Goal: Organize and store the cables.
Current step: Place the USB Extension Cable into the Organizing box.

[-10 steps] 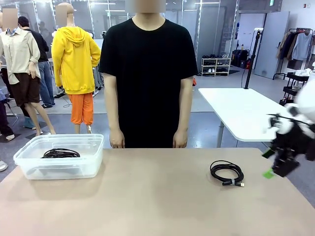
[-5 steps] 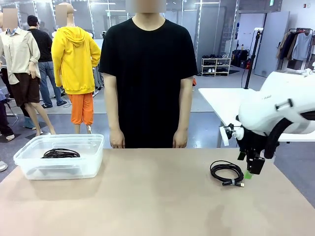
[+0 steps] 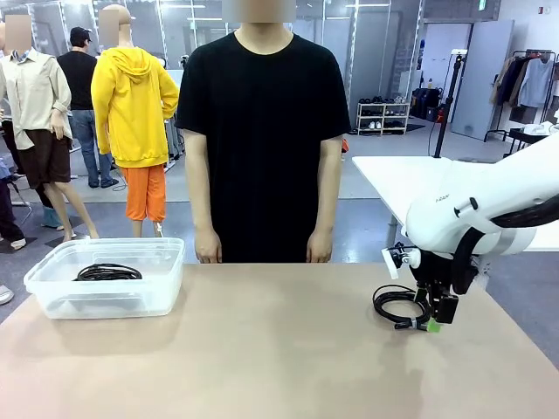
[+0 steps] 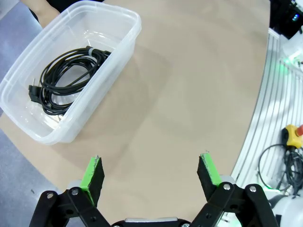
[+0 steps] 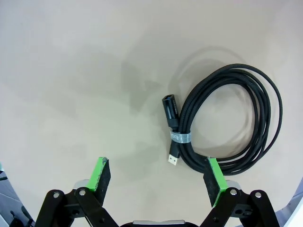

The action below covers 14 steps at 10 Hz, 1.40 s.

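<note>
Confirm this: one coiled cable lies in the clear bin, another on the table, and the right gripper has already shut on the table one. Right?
Not quite. The right gripper is open, above the coiled cable on the table, as the right wrist view shows. The other cable does lie in the clear bin.

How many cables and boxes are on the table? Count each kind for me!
Coiled black cables: 2, one inside the box and one loose on the table
Clear plastic box: 1
Total: 3
</note>
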Tool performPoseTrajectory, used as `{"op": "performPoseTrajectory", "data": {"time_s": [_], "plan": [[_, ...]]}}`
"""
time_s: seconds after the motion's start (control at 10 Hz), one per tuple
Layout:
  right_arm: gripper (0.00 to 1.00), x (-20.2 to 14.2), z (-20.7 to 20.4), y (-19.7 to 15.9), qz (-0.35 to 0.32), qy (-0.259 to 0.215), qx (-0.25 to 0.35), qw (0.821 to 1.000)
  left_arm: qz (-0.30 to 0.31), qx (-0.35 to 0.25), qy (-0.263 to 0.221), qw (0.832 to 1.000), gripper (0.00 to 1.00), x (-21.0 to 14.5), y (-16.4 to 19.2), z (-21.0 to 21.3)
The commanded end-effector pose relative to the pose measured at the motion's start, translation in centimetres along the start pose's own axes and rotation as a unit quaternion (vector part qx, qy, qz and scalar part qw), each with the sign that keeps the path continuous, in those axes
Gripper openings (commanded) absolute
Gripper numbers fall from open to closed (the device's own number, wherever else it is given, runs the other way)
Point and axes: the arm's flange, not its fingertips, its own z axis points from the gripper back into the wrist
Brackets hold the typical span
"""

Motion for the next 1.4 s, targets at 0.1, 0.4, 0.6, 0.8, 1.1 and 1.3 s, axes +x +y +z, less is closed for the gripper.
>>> {"op": "performPoseTrajectory", "data": {"time_s": [0.1, 0.4, 0.6, 0.8, 1.1, 1.3], "plan": [[1.00, 0.3, -1.6, -1.9, 0.018, 0.012, 0.008, 1.000, 0.008, -0.005, 0.000, 1.000, 1.00, 0.3, 0.1, 0.3], [1.00, 0.5, -3.0, -2.3, 0.021, 0.014, 0.025, 0.999, 0.008, -0.005, 0.000, 1.000, 1.00, 0.3, 0.1, 0.3], [0.76, 0.5, -3.2, -2.1, 0.021, 0.008, 0.025, 0.999, 0.008, -0.005, 0.000, 1.000, 1.00, 0.3, 0.1, 0.3], [0.16, 0.5, -3.6, -1.9, 0.020, 0.007, 0.025, 0.999, 0.008, -0.005, 0.000, 1.000, 1.00, 0.3, 0.1, 0.3], [0.00, 0.2, -4.0, -1.7, 0.015, 0.000, 0.021, 1.000, 0.008, -0.005, 0.000, 1.000, 1.00, 0.3, 0.1, 0.3], [0.00, 0.2, -4.2, -1.7, 0.012, -0.005, 0.014, 1.000, 0.008, -0.005, 0.000, 1.000, 1.00, 0.3, 0.1, 0.3]]}}
